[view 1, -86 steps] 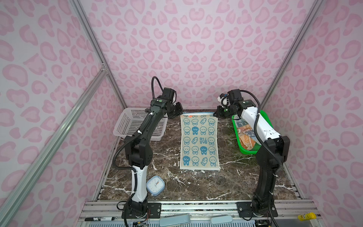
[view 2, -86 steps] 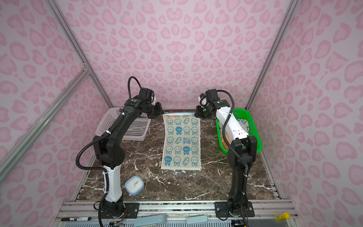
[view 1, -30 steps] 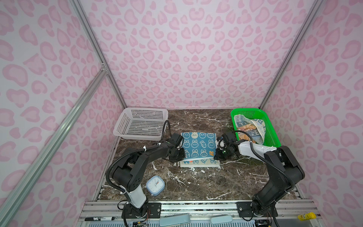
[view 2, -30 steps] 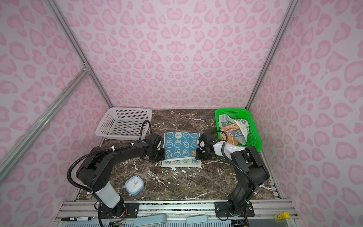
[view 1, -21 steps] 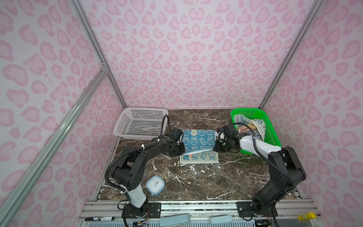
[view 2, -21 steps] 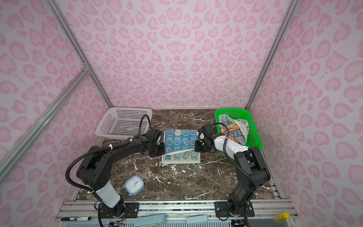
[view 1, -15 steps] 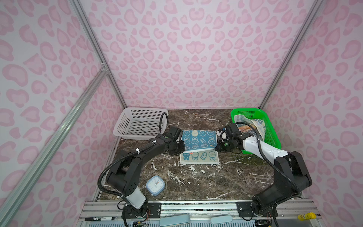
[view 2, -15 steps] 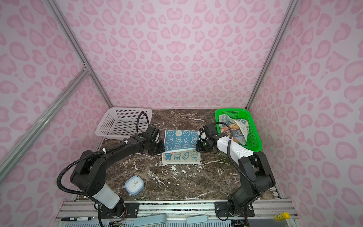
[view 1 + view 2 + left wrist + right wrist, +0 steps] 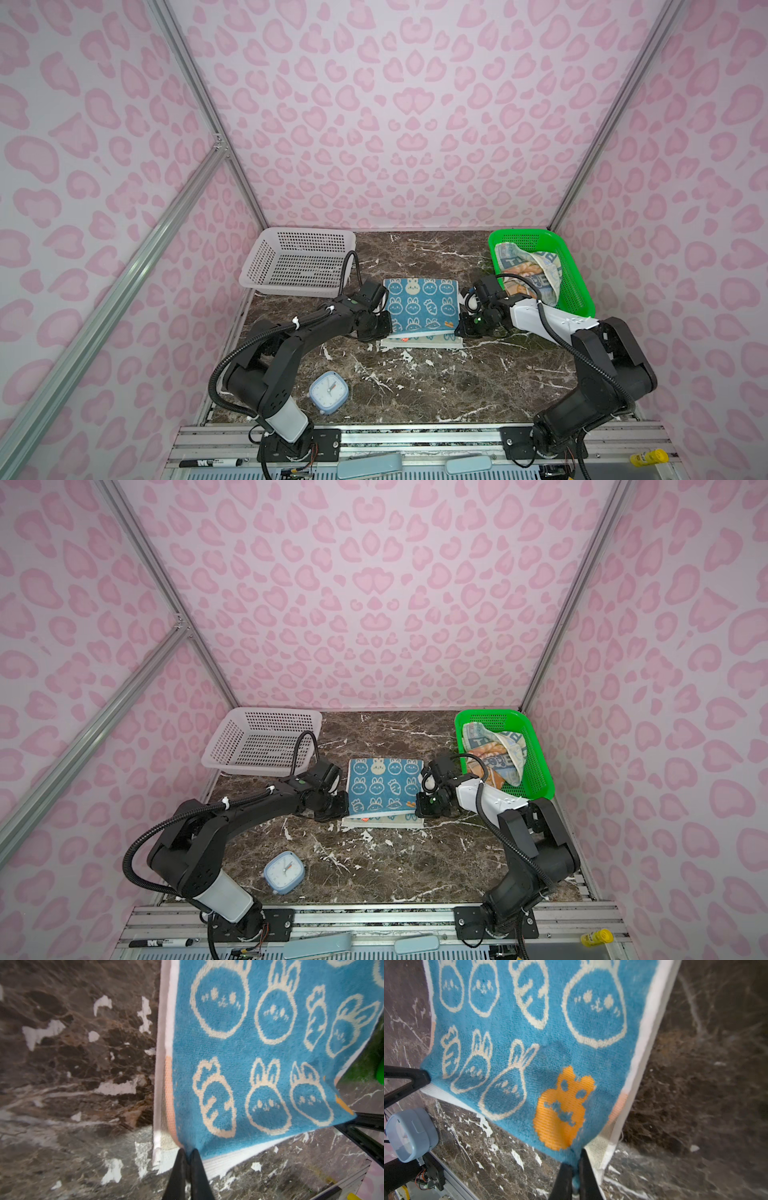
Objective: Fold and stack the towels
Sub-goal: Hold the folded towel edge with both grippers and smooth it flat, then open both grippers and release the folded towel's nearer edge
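A blue towel (image 9: 419, 305) (image 9: 380, 785) with cream bunny prints lies folded in half on the middle of the marble table. Its upper layer is raised a little at the near edge, and a cream strip of the lower layer (image 9: 419, 341) shows in front. My left gripper (image 9: 380, 328) (image 9: 187, 1153) is shut on the upper layer's near left corner. My right gripper (image 9: 459, 328) (image 9: 576, 1159) is shut on the near right corner, by an orange bunny (image 9: 562, 1109). Other towels (image 9: 532, 270) with blue, orange and cream lie crumpled in the green basket (image 9: 579, 291).
An empty white basket (image 9: 299, 262) stands at the back left. A small blue clock (image 9: 329, 390) sits on the table near the left arm's base. A black marker (image 9: 208, 462) and a yellow cylinder (image 9: 648, 458) lie on the front rail.
The towel lay flat and long; its far edge has been brought over to the near edge. In the last half second both grippers carried that edge forward and lower.
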`<state>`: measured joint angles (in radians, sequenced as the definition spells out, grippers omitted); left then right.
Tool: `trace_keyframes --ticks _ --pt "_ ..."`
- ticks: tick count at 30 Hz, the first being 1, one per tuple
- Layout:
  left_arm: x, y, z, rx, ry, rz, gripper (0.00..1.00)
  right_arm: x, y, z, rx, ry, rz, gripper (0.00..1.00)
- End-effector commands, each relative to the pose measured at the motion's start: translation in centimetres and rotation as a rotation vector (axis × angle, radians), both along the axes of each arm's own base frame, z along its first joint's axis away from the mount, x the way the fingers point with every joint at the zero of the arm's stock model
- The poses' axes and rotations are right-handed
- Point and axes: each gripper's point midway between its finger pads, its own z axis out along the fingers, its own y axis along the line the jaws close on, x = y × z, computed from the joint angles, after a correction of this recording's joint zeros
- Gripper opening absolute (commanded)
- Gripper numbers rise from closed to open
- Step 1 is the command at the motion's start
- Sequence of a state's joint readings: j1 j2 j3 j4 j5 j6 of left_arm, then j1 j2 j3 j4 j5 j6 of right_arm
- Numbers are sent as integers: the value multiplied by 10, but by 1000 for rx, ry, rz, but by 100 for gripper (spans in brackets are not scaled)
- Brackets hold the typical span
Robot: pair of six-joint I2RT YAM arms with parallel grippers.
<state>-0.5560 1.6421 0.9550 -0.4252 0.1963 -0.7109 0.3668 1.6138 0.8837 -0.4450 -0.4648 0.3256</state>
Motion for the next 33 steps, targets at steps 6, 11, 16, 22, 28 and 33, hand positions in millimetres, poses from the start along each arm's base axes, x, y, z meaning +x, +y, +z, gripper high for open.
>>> trace_keyframes --ticks 6,11,16,22,28,33 --pt "-9 15 -15 100 37 6 3 -1 -16 -22 -106 20 -40 13" --pt "-12 7 -12 82 38 -16 8 -2 -14 -23 -117 20 -31 18" --pt "-15 3 -10 76 37 -36 17 -2 -12 -18 -119 8 -24 23" --pt "-19 -22 6 -7 14 -127 34 -1 -12 -11 -132 -8 -21 27" --pt "-17 -21 23 10 -54 -173 44 -3 -11 3 -118 -34 -24 42" --pt "-18 -4 36 95 -92 -185 73 -1 -6 27 -73 -81 -21 61"
